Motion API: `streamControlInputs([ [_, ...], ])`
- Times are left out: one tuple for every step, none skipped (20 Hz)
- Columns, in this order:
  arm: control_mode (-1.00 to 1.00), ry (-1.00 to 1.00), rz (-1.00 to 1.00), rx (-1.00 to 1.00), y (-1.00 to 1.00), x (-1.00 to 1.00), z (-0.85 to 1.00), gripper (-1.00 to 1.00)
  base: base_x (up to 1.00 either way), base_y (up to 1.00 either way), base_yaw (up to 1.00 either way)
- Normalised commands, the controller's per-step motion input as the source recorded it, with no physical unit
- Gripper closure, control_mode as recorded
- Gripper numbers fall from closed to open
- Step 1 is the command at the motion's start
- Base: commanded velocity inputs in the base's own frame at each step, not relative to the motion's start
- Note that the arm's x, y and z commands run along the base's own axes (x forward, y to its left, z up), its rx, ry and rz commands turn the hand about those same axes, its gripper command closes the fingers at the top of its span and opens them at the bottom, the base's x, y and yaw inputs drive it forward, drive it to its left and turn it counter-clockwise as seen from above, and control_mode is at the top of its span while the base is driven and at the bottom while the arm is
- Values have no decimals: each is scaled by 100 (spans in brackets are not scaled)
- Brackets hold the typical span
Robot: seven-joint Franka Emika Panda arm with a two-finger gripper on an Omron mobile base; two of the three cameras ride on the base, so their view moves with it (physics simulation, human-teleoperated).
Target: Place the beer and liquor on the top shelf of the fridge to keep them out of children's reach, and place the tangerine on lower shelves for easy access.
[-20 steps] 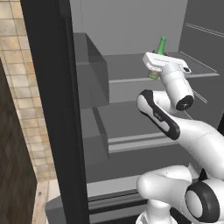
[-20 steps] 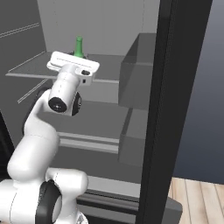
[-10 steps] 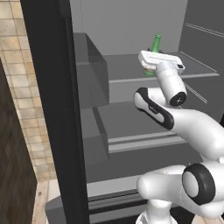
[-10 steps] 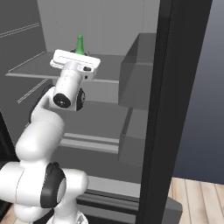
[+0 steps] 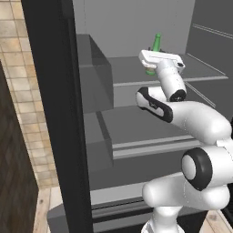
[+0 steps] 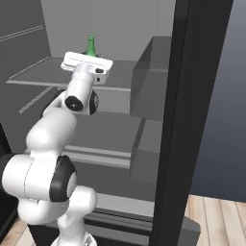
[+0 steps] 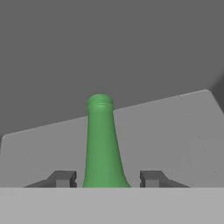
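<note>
The end effector (image 7: 107,179) is open around the beer (image 7: 101,144), fingers at either side of its body. The bottle stands upright above the top shelf of the fridge (image 5: 200,73).

Beer (image 5: 157,43): upright at 1 o'clock, above the top shelf (image 5: 129,68).
Tool (image 5: 152,63): at the bottle's body, jaws hidden.
Fridge (image 5: 127,27): open.

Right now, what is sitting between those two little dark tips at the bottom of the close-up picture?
The slim green glass bottle stands between the tool tips in the hand view, its neck rising over the grey top shelf.
</note>
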Motion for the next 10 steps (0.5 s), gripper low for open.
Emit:
streamControlInputs([
  [-100, -1, 0, -3, 6, 40, 0, 100, 0, 0, 0],
  [-100, -1, 0, -3, 6, 39, 0, 100, 0, 0, 0],
  [-100, -1, 0, -3, 7, 37, 0, 100, 0, 0, 0],
  [-100, -1, 0, -4, 9, 36, 0, 100, 0, 0, 0],
  [-100, -2, 0, -4, 10, 34, 0, -100, 0, 0, 0],
  [-100, -2, 0, -5, 9, 31, 0, -100, 0, 0, 0],
  [-100, -3, 0, -5, 9, 29, 0, -100, 0, 0, 0],
  [-100, -2, 0, -5, 9, 29, 0, -100, 0, 0, 0],
  [-100, -2, 0, -6, 11, 29, 0, -100, 0, 0, 0],
  [-100, -4, 0, -5, 9, 23, 0, -100, 0, 0, 0],
])
